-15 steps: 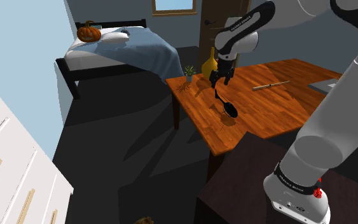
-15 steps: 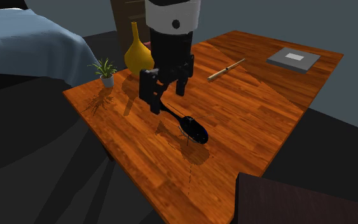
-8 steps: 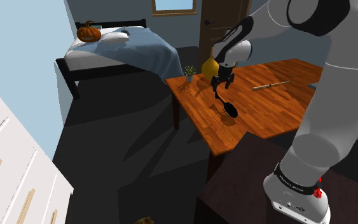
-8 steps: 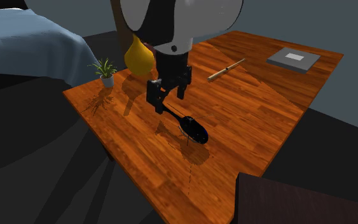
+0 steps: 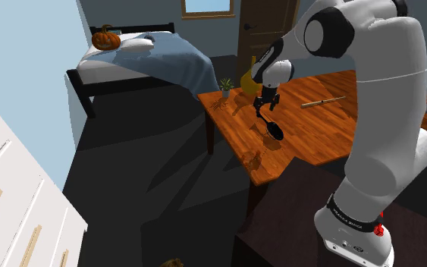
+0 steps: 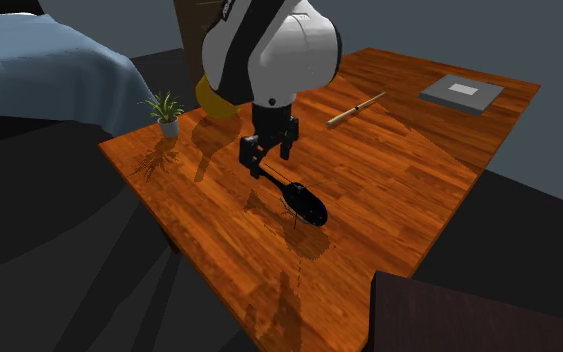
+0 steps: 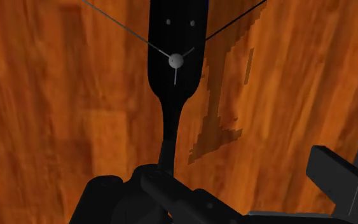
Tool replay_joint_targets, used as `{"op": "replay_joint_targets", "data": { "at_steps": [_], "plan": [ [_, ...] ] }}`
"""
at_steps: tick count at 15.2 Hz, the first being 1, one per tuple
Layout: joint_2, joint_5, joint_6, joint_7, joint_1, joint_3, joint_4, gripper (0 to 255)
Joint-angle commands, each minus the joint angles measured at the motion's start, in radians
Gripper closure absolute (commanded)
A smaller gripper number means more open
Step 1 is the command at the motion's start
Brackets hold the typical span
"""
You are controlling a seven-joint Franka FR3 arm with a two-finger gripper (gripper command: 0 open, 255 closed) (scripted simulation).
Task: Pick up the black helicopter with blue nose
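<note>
Dim bedroom, wooden tabletop (image 6: 399,170) set beside a blue-covered bed (image 5: 155,57), with an orange pumpkin (image 5: 105,38) up near the pillows. Toward the tabletop's far side in the second exterior view: a small potted plant (image 6: 166,110) at the left corner, a yellow vase (image 6: 212,95) partly hidden behind the white arm (image 6: 269,50), a thin wooden stick (image 6: 356,109) lying further right, and a flat grey slab (image 6: 461,92) close to the far right corner.

Lying on the tabletop, roughly mid-board and nearer the plant's end: the helicopter (image 6: 306,203), well apart from plant, stick and slab, with its shadow cast on the wood alongside. All black from these angles; nose colour not to be made out.

Poised low over the helicopter's tail end: the tool (image 6: 266,160), pointing down, fingers (image 7: 104,194) spread wide and gripping nothing. Seen from the wrist: a slim tail boom running back from the grey rotor hub (image 7: 175,60) into the gap between the fingers, closer to one finger than the other; cannot tell whether touching it.

At the shoulder view's lower right, the dark stand (image 5: 310,220), the arm arching up from it and over to the tabletop.
</note>
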Motion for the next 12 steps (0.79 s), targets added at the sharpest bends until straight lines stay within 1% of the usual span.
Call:
{"op": "replay_joint_targets", "data": {
  "at_steps": [1,5,12],
  "plan": [
    [0.073,0.024,0.002,-0.012,-0.03,0.008,0.065,0],
    [0.217,0.058,-0.005,-0.025,-0.094,0.023,0.21,0],
    [0.283,0.08,0.041,-0.039,-0.112,0.044,0.228,0]
  ]
}}
